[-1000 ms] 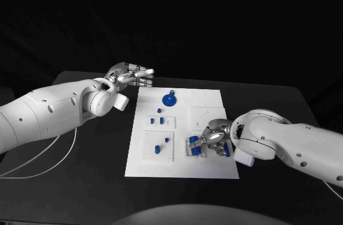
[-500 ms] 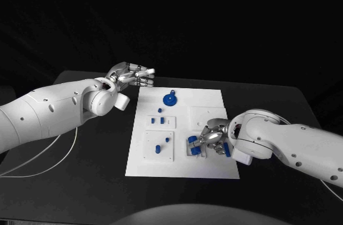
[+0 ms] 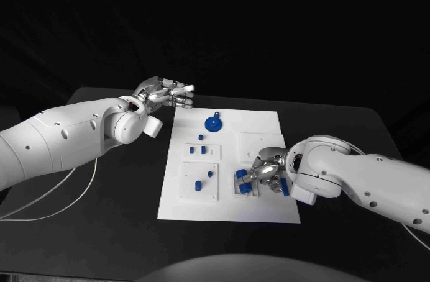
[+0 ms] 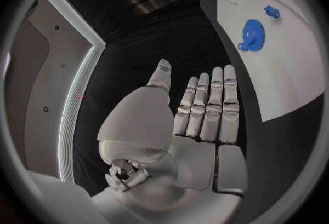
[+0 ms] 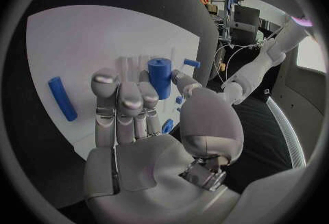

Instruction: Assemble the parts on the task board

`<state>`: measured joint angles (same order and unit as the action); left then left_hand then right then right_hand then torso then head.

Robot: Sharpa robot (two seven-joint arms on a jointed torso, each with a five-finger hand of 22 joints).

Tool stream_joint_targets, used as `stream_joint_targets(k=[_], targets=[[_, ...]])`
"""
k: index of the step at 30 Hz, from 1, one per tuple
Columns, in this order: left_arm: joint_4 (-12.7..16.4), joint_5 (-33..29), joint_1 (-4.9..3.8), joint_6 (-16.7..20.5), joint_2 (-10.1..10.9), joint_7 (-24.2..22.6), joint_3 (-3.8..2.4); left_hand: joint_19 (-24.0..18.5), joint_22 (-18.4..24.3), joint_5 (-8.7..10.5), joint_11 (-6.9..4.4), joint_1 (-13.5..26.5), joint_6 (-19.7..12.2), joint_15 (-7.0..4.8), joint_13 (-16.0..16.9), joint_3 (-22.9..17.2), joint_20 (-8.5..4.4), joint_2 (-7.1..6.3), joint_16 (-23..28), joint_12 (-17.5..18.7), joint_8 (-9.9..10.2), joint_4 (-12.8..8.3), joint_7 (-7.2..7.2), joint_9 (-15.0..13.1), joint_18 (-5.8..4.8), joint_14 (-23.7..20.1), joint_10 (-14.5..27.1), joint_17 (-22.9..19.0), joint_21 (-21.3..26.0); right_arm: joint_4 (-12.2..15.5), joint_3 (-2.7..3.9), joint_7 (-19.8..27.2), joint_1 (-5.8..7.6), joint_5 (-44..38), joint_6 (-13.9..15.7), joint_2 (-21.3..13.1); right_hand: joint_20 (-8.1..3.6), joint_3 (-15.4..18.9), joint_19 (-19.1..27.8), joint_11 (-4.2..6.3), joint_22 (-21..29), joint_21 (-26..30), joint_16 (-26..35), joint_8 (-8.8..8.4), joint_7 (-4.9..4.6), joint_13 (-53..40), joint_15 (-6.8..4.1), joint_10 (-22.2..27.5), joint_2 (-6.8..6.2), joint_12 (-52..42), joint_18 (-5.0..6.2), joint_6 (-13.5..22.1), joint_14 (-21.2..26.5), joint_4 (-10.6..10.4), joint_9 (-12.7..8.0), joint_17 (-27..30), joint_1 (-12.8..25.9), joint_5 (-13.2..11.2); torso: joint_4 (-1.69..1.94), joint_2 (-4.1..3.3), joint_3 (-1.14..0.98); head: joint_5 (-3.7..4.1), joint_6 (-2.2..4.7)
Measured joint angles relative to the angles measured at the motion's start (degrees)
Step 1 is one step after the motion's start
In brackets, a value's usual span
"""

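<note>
Several blue parts (image 3: 196, 186) lie loose around the task board (image 3: 227, 211), so assembly looks barely begun. Right hand (image 3: 265, 169) at four o'clock pinches a blue cylinder (image 5: 159, 77); left hand (image 3: 168, 94), at eleven o'clock off the board, is flat and empty.

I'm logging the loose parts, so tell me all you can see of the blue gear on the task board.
The blue gear is a round toothed wheel, seemingly plastic, with a small knob or stub at its far edge. It lies flat on the white task board near the far edge, left of centre. Nothing touches it: the left hand hovers beyond the board's far left corner, fingers straight and empty.
</note>
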<state>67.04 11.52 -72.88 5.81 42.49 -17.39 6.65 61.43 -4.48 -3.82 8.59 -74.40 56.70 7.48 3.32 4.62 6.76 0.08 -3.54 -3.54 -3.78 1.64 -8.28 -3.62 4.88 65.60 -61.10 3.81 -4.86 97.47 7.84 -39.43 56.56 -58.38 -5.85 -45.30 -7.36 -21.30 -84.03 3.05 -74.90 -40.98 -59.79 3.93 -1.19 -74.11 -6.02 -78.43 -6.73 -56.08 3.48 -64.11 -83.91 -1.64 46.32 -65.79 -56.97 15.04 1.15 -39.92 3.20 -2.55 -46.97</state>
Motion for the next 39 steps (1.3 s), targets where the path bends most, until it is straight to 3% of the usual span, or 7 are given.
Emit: stream_joint_targets(k=[5, 8, 13, 21, 31, 37, 39], targets=[[0.01, 0.04, 0.00, -0.07, 0.05, 0.10, 0.00, 0.00, 0.00, 0.00, 0.00, 0.00, 0.21, 0.00, 0.00, -0.19, 0.00, 0.00, 0.00, 0.00, 0.00, 0.19, -0.21, 0.00, 0.00, 0.00, 0.00, 0.00, 0.00, -0.10, -0.10, 0.06, -0.01, -0.25, -0.07, 0.07, 0.00, 0.69, 0.00, 0.01, 0.00, 0.00, 0.00, 0.04, -0.13, 0.09, 0.00, -0.01, -1.07, 0.00, 0.00, -0.13, 0.01, -3.18, -0.08, 0.04, -1.03, -5.34, 0.00, 0.00, 0.00, -0.03, -0.10], [0.01, 0.09, 0.00, -0.13, 0.06, 0.16, 0.00, 0.00, 0.00, 0.00, 0.00, 0.00, 0.21, 0.00, 0.00, -0.19, 0.00, 0.00, 0.00, 0.00, 0.00, 0.19, -0.21, 0.00, 0.00, 0.00, 0.00, 0.00, 0.00, -0.17, -0.15, 0.06, -0.03, -0.48, -0.07, 0.08, 0.00, 1.35, 0.00, 0.01, 0.00, 0.00, 0.22, 0.04, 0.01, 0.15, 0.01, 0.00, -2.56, 0.00, -0.01, -0.41, 0.01, -5.84, 0.19, 0.04, -1.48, -7.03, -0.01, 0.00, 0.00, -0.07, -0.10], [0.01, 0.17, 0.00, -0.21, 0.08, 0.26, 0.00, 0.00, 0.00, 0.00, 0.00, 0.00, 0.21, 0.00, 0.00, -0.19, 0.00, 0.00, 0.00, 0.00, 0.00, 0.19, -0.21, 0.00, -0.01, 0.00, 0.00, 0.00, 0.00, -0.15, -0.29, -0.02, -0.14, -0.75, -0.05, 0.09, 0.00, 4.99, 0.00, 0.03, 0.00, 0.00, 0.22, 0.04, -0.04, 0.16, 0.01, 0.01, -3.38, 0.00, 0.00, -0.37, 0.01, -8.71, 0.56, 0.04, -2.02, -8.27, -0.02, 0.00, -0.01, -0.11, -0.09], [0.00, 0.28, 0.00, -0.33, 0.09, 0.41, 0.01, 0.00, 0.00, 0.00, 0.00, 0.00, 0.21, 0.00, 0.00, -0.04, 0.00, 0.00, 0.00, 0.00, 0.00, 0.34, -0.21, 0.00, 0.00, 0.00, 0.00, 0.00, 0.00, -0.01, -0.29, -0.10, -0.16, -0.91, -0.01, 0.07, 0.00, 5.75, 0.00, 0.03, 0.00, 0.00, 0.22, 0.04, -0.04, 0.29, 0.01, 0.01, -3.75, 0.00, 0.00, -0.37, 0.01, -10.56, 0.58, 0.04, -2.39, -9.72, -0.03, 0.00, -0.04, -0.13, -0.20], [-0.01, 0.42, 0.00, -0.43, 0.11, 0.52, 0.01, 0.00, 0.00, 0.00, 0.00, 0.00, 0.20, 0.00, 0.00, -0.03, 0.00, 0.00, 0.00, 0.00, 0.00, 0.34, -0.21, 0.00, 0.00, 0.00, 0.00, 0.00, 0.00, 0.61, -0.36, -0.30, -0.22, -0.98, 0.18, -0.23, 0.00, 7.78, 0.00, 0.02, 0.00, 0.00, 0.22, 0.04, -0.03, 0.29, 0.01, 0.01, -5.88, 0.00, 0.00, -0.37, 0.01, -14.35, 0.52, -0.02, -1.48, -11.93, -0.03, -0.02, -0.05, -0.05, -0.20], [-0.02, 0.47, 0.00, -0.45, 0.13, 0.56, 0.01, 0.00, 0.00, 0.00, 0.00, 0.00, 0.21, 0.00, 0.00, -0.03, 0.00, 0.00, 0.00, 0.00, 0.00, 0.34, -0.21, 0.00, 0.00, 0.00, 0.00, 0.00, 0.00, 1.27, -0.38, -0.46, -0.24, -0.87, 0.46, -0.62, 0.00, 17.48, 0.00, 0.02, -0.02, 0.00, 0.22, 0.03, -0.03, 0.29, 0.01, 0.01, -4.42, 0.00, 0.00, -0.38, 0.01, -15.03, 0.10, -0.20, -1.19, -11.93, -0.02, -0.03, -0.07, -0.08, -0.16], [-0.04, 0.50, 0.00, -0.45, 0.13, 0.57, 0.01, 0.00, 0.00, 0.00, 0.00, 0.00, 0.21, 0.00, 0.00, -0.03, 0.00, 0.00, 0.00, 0.00, 0.00, 0.34, -0.21, 0.00, 0.00, 0.00, 0.00, 0.00, 0.00, 1.56, -0.38, -0.50, -0.24, -0.81, 0.49, -0.85, 0.00, 24.38, 0.00, 0.02, -0.04, 0.00, 0.22, 0.03, -0.12, 0.29, 0.01, 0.01, -0.29, 0.00, 0.00, -0.28, 0.01, -13.22, 0.22, -0.20, -2.58, -8.11, -0.02, -0.03, -0.07, -0.12, -0.19]])
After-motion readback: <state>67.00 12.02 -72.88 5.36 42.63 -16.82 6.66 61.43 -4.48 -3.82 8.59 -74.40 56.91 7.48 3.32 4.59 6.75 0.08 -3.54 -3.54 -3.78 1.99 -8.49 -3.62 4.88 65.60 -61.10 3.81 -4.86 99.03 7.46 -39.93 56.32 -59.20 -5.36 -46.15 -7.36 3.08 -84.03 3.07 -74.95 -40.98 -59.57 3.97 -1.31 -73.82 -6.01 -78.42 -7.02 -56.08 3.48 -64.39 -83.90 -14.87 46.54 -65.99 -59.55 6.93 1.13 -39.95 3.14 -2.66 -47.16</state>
